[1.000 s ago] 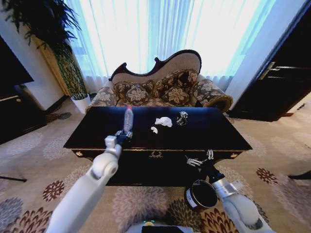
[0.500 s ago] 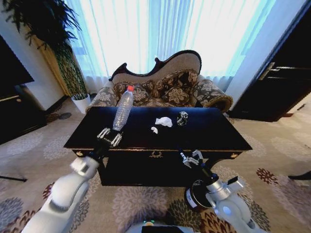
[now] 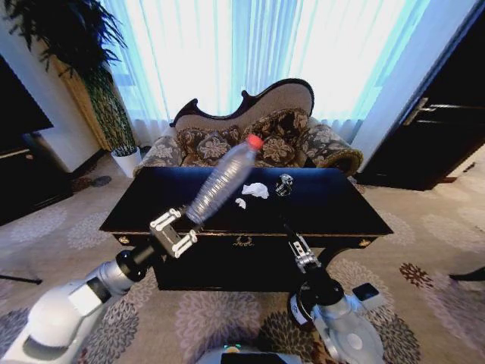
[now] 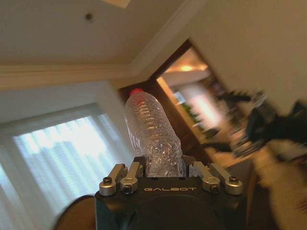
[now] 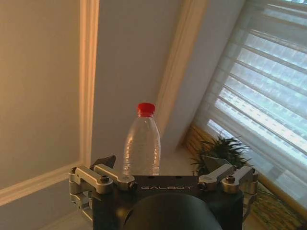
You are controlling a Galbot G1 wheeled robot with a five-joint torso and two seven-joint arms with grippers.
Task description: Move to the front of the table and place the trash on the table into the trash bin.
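Observation:
My left gripper (image 3: pixel 174 231) is shut on the base of the clear plastic bottle (image 3: pixel 221 183) with the red cap. It holds the bottle in the air over the near left part of the dark glossy table (image 3: pixel 341 206), with the cap tilted up and to the right. The same bottle (image 4: pixel 152 129) rises from between the fingers in the left wrist view. Two white paper balls (image 3: pixel 255 189) and a small dark shiny item (image 3: pixel 284 184) lie on the tabletop. My right gripper (image 3: pixel 298 244) points up in front of the table, open and holding nothing. The trash bin (image 3: pixel 295 311) stands on the floor, mostly hidden behind my right arm.
A patterned sofa (image 3: pixel 250 140) stands just behind the table. A potted plant (image 3: pixel 114 114) is at the back left, beside dark furniture (image 3: pixel 23 167). A dark cabinet (image 3: pixel 432 136) fills the right side. Flower-patterned carpet (image 3: pixel 424 227) surrounds the table.
My left gripper has lifted the bottle off the table, drawn it back toward me and tilted it to the right. My right arm has pulled back and turned its gripper upward above the bin.

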